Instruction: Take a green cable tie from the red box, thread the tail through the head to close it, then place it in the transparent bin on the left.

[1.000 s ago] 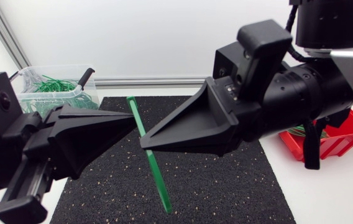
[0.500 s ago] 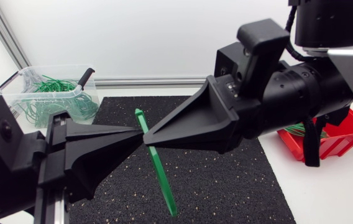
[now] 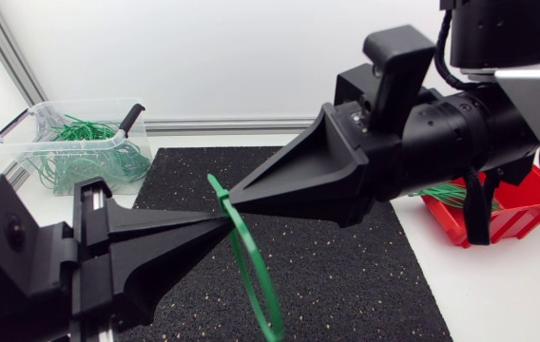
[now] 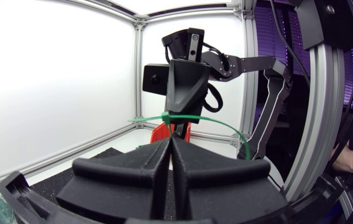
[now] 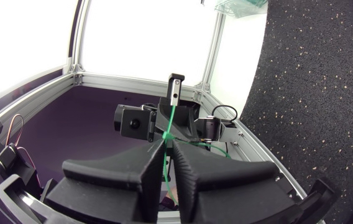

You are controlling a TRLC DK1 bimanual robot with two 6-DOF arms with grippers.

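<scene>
Plainly the green cable tie (image 3: 251,266) is held in the air above the black mat (image 3: 346,275), bent into a bow. The left jaws and the right jaws are both closed on it and meet tip to tip near its head. The head view shows the strap's bow downward. The left wrist view shows it curving sideways.

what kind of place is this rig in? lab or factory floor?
Looks like a lab robot cell, not a line: white panels in an aluminium frame, a black mat on the table, and a transparent bin and red box of green cable ties.
</scene>
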